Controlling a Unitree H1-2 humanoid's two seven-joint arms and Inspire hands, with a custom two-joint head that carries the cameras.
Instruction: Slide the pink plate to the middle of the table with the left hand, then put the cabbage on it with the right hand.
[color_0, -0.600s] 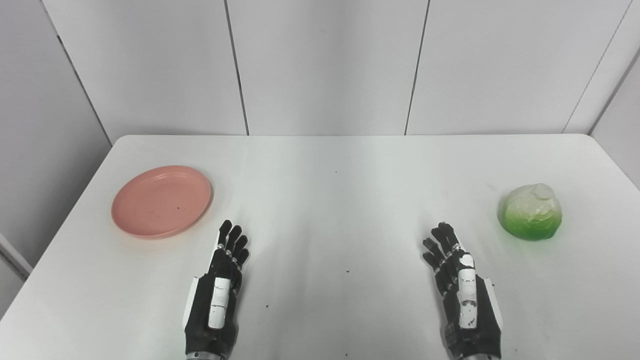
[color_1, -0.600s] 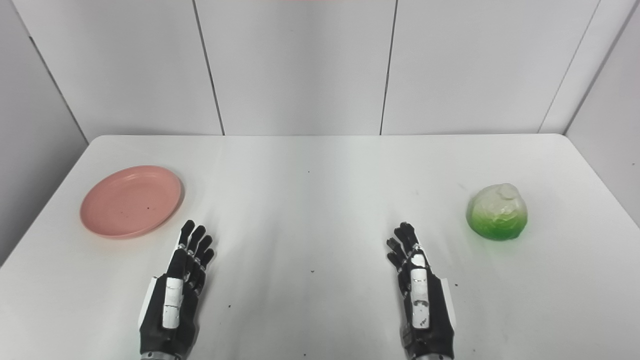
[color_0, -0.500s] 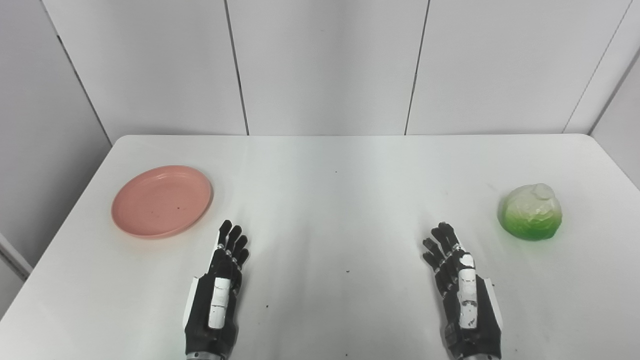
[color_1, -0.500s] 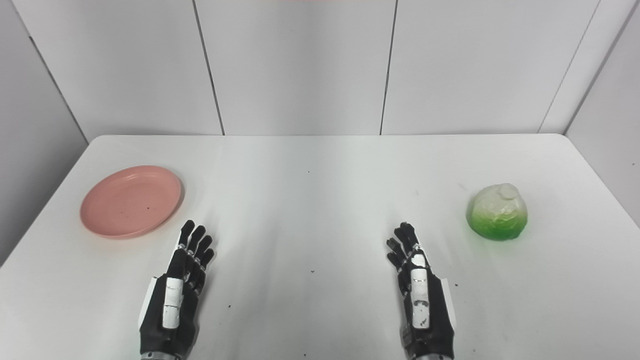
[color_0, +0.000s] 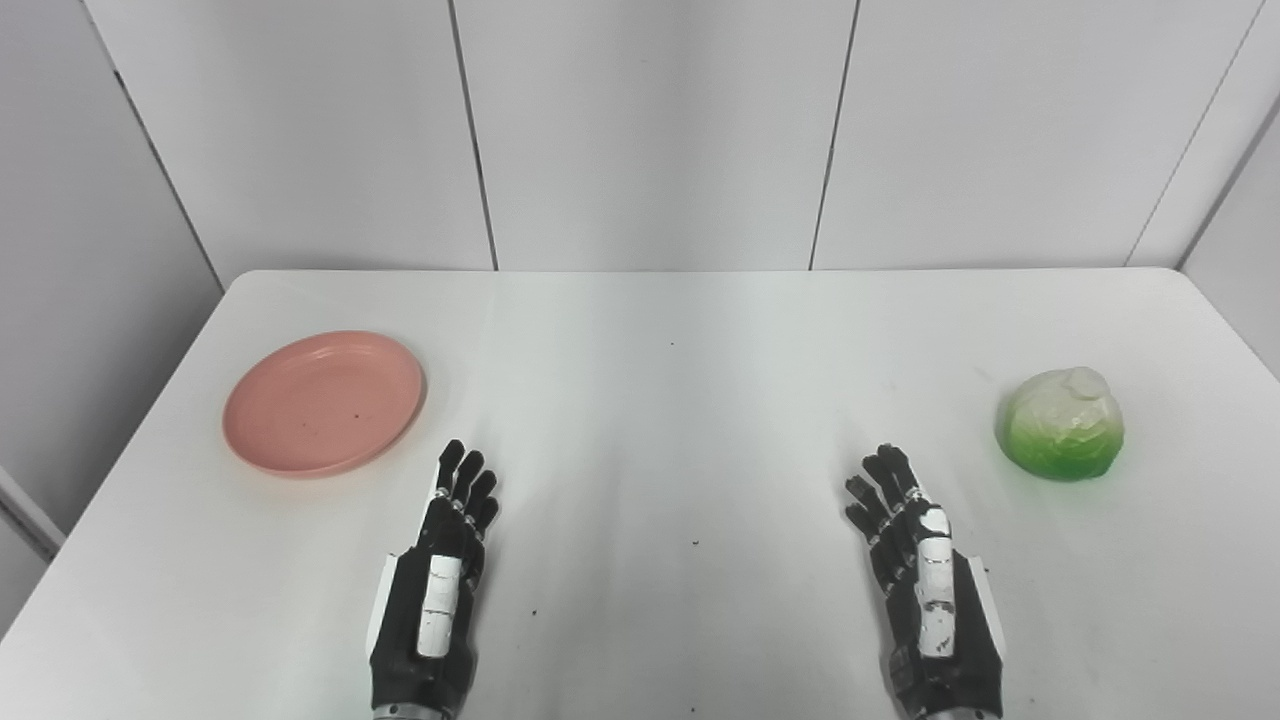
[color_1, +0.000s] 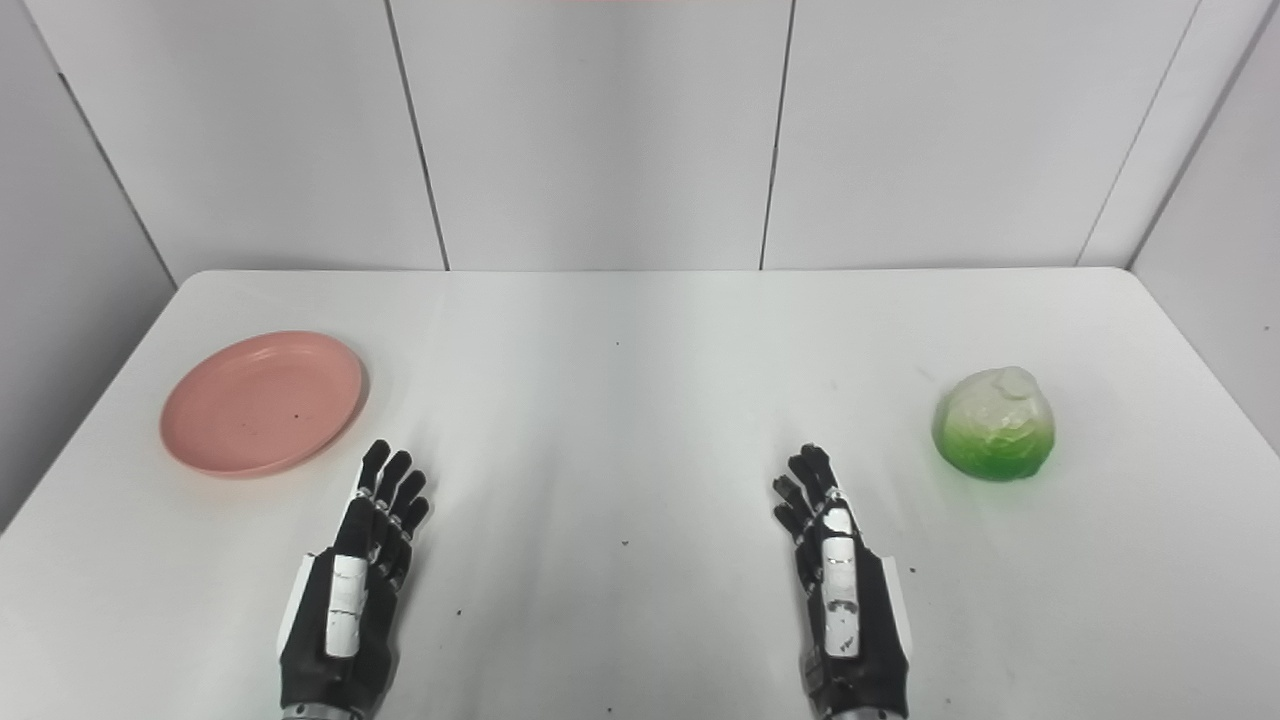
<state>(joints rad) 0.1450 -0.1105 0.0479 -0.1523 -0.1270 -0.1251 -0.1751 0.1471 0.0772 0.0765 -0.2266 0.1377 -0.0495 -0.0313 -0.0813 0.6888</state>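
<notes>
Closest to me, my left hand (color_0: 435, 590) lies low over the near part of the white table (color_0: 660, 400), fingers stretched forward and slightly apart, holding nothing. My right hand (color_0: 925, 590) mirrors it on the other side, also empty, its fingers extended and spread, pointing away from me. The two hands are well apart, with bare tabletop between them that carries only a few small dark specks. I cannot tell whether either palm actually touches the surface or hangs just above it.

Further out on the left I see the pink plate (color_0: 323, 403). It sits flat on the table toward the left edge, beyond and a little to the left of my left hand's fingertips (color_0: 462, 468), near them but not touching. It holds nothing except a tiny dark fleck or two.

At roughly the same depth on the right is the cabbage (color_0: 1062, 424), a rounded head, bright green at the base and pale whitish on top. It rests on the table near the right edge, beyond and to the right of my right hand, clear of it.

Past the far edge of the table stands a wall of plain grey panels (color_0: 650, 130) with thin vertical seams.
</notes>
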